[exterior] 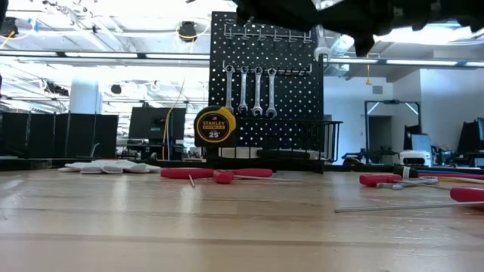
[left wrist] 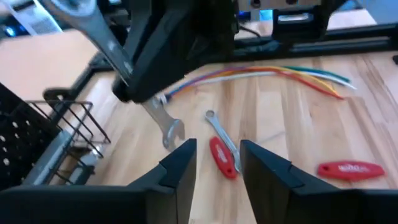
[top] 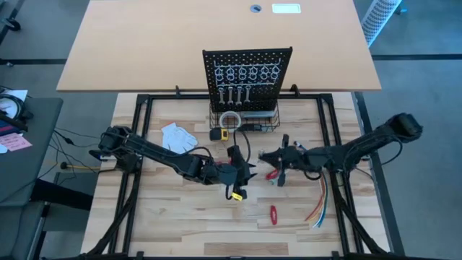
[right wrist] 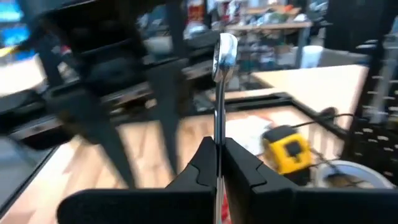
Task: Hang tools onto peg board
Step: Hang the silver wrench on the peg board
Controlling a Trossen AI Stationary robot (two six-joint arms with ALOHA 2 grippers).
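Note:
The black peg board (top: 247, 76) stands upright at the far middle of the table. Several silver wrenches (exterior: 249, 91) hang from its hooks by their top ends. My right gripper (right wrist: 217, 146) is in mid-air in front of the board, shut on a silver wrench (left wrist: 102, 37). My left gripper (left wrist: 217, 163) faces it from the left, open and with nothing between its fingers. On the wood below lie a small wrench (left wrist: 221, 134) and a red-handled tool (left wrist: 222, 158) side by side, with another red tool (left wrist: 351, 169) nearby. My right gripper pinches the wrench's shaft (right wrist: 219, 124) between its two fingers, which come in level and lie across it. The wrench stands steeply, its ring end (right wrist: 225, 48) up and its open-jaw end (left wrist: 171, 133) down. It is lifted clear of the table.
A yellow tape measure (top: 220, 133) and a tape roll (top: 229, 119) sit by the black wire basket (top: 263, 119) at the board's foot. A white glove (top: 177, 136) lies to the left, coloured wires (top: 321, 202) and a red tool (top: 274, 214) to the near right.

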